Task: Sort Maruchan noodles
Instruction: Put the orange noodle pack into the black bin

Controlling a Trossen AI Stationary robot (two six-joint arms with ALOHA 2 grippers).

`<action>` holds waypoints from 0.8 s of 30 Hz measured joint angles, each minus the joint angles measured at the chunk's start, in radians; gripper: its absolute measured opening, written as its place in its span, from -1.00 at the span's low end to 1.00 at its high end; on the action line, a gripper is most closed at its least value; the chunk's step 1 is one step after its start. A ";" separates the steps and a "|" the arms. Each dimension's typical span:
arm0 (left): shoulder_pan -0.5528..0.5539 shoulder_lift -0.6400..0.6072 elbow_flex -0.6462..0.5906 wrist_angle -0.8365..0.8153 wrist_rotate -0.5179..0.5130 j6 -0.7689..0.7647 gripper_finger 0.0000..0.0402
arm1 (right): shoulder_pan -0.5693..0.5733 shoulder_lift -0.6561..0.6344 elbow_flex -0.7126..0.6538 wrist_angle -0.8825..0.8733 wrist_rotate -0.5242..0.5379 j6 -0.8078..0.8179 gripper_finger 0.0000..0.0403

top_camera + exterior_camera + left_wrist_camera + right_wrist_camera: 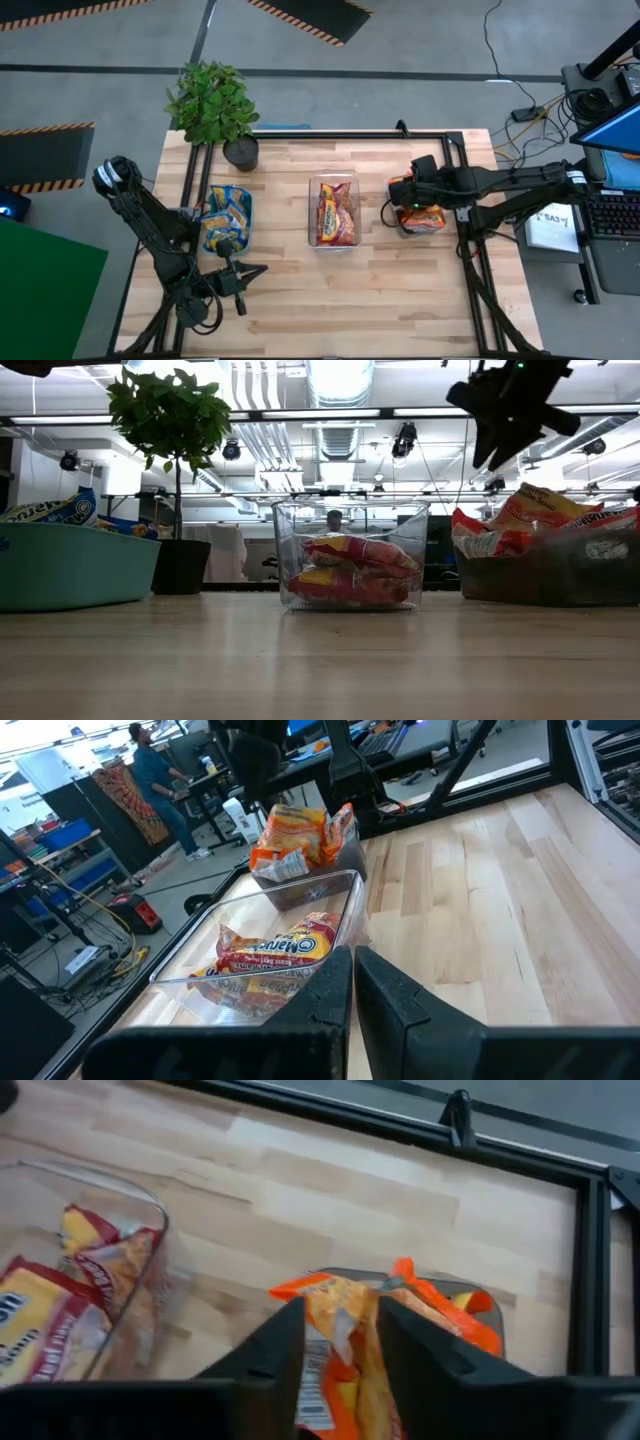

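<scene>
1. Sorting looks basically done: no loose packets on the surface (400, 290)
2. Blue packets (226, 215) in the teal bin (247, 215), maroon packets (337, 215) centre-frame, orange packets (423, 217) right
3. Right claw (340, 1342) above the orange packets, slightly parted, apparently not gripping
4. Left claw (354, 982) lower left, nearly closed, empty

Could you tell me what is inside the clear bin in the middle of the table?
The clear bin holds maroon-pink-edged Maruchan noodle packets, stacked. Those underneath are mostly covered, so their count is unclear.
</scene>
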 joint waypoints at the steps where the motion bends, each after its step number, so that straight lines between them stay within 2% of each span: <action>1: 0.000 0.000 0.000 0.000 0.000 0.000 -1.00 | 0.000 0.010 0.008 0.001 0.000 -0.001 -0.52; 4: 0.000 0.000 0.000 0.000 0.000 0.000 -1.00 | -0.001 0.048 0.012 -0.002 0.000 -0.006 -0.82; 6: 0.000 0.000 0.000 0.000 0.000 0.000 -1.00 | -0.008 0.077 0.005 -0.006 0.000 -0.006 -0.91; 13: 0.000 0.000 0.000 0.000 0.000 0.000 -1.00 | -0.058 0.201 -0.046 -0.125 0.023 0.064 -0.95; 24: 0.000 0.000 0.000 0.000 0.000 0.000 -1.00 | -0.074 0.429 -0.089 -0.065 0.052 0.066 -0.96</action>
